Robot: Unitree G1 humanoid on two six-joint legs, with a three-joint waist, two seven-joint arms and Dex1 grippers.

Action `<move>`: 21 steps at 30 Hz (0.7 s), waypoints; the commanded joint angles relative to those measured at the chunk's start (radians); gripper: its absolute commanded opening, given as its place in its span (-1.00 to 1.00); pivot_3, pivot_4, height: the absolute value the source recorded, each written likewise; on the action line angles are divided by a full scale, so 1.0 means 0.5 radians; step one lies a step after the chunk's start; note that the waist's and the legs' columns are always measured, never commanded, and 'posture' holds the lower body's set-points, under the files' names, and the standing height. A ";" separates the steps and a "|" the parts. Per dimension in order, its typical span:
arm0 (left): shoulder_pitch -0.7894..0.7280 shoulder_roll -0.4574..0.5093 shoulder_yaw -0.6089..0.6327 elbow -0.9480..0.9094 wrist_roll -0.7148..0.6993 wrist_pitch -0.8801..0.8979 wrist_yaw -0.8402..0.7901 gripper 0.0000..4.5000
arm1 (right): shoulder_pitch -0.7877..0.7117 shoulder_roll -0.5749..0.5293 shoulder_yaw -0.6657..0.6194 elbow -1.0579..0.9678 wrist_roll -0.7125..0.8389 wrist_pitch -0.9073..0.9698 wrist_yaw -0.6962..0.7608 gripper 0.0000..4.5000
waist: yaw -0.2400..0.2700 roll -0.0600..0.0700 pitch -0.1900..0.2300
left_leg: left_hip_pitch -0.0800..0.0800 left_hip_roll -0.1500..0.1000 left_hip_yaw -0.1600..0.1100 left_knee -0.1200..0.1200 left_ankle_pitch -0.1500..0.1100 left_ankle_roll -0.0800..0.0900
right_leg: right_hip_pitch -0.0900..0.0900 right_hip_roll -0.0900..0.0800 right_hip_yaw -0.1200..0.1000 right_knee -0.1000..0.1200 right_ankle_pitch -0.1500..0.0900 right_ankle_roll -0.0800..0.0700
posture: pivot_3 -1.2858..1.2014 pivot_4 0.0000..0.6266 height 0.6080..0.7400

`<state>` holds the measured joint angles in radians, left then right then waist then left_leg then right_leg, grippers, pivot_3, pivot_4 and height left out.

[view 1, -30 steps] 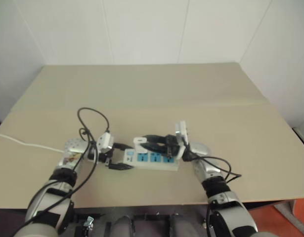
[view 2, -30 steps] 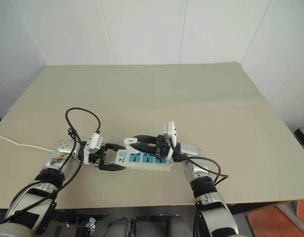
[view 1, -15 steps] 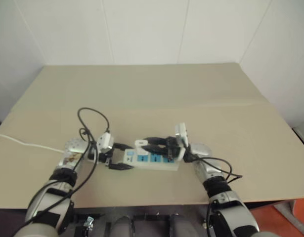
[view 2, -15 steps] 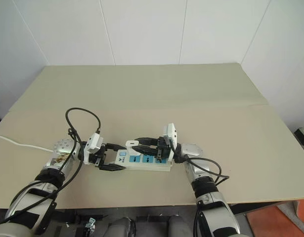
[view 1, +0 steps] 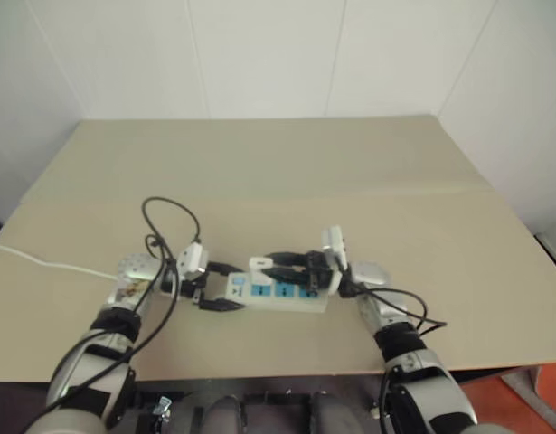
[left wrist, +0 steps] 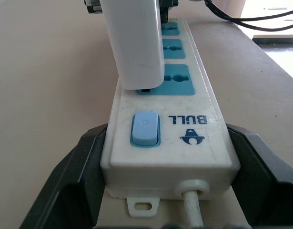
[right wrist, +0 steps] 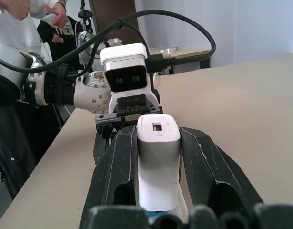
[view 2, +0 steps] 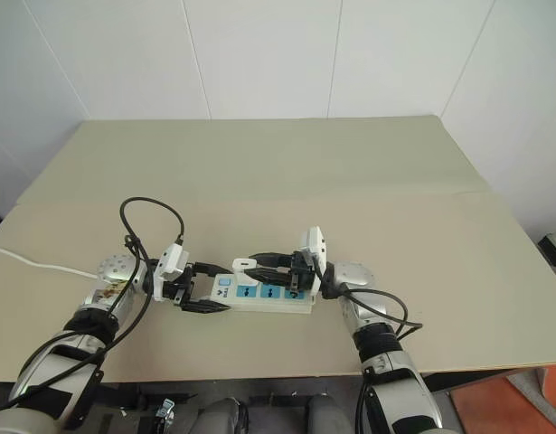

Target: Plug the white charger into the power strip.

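Note:
The power strip point(view 2: 276, 298) lies flat on the tan table near its front edge, with blue socket faces and a blue switch point(left wrist: 145, 129) at its left end. My left gripper point(left wrist: 167, 138) has its black fingers point(left wrist: 79, 167) pressed against both sides of the strip's switch end. The white charger point(right wrist: 158, 157) is clamped between the fingers of my right gripper point(view 2: 250, 264), which is shut on it. The charger point(left wrist: 136, 43) stands upright just above the socket nearest the switch, its base not yet against the blue face.
A thin white cord point(view 2: 33, 262) runs off the table's left edge. Black cables point(view 2: 151, 212) loop above my left wrist. The tan table point(view 2: 350, 181) spreads wide behind the strip. A person point(right wrist: 22, 9) stands beyond the table in the right wrist view.

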<state>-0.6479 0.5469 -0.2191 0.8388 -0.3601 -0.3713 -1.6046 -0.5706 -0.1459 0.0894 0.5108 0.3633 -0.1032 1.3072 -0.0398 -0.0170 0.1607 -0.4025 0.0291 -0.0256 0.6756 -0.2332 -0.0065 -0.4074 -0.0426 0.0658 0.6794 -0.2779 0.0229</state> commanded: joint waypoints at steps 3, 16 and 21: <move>0.010 -0.002 -0.017 -0.033 0.002 -0.003 -0.020 0.45 | -0.015 0.003 0.036 0.002 -0.063 -0.152 0.006 -0.50 | 0.000 0.000 0.000 | 0.000 0.000 0.000 0.000 0.000 0.000 | 0.000 0.000 0.000 0.000 0.000 0.000 | 0.03 -0.52 1.00; 0.014 0.001 -0.022 -0.045 -0.013 0.014 -0.020 0.45 | -0.012 -0.036 0.108 0.092 -0.175 -0.202 -0.051 -0.50 | -0.005 0.000 0.000 | 0.007 0.000 0.000 -0.002 0.000 0.000 | 0.006 0.000 0.000 -0.001 0.000 0.000 | 0.03 -0.52 1.00; 0.015 0.001 -0.021 -0.046 -0.013 0.015 -0.020 0.45 | -0.017 -0.057 0.153 0.139 -0.241 -0.268 -0.059 -0.50 | -0.006 0.000 0.000 | 0.008 0.000 0.000 -0.002 0.000 0.000 | 0.007 0.000 0.000 -0.001 0.000 0.000 | 0.03 -0.52 1.00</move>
<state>-0.6478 0.5505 -0.2181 0.8388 -0.3596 -0.3657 -1.6026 -0.5809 -0.1575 0.1388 0.5406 0.3115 -0.2282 1.3029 -0.0430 -0.0170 0.1607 -0.3983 0.0293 -0.0255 0.6743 -0.2332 -0.0065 -0.4038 -0.0424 0.0659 0.6789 -0.2780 0.0230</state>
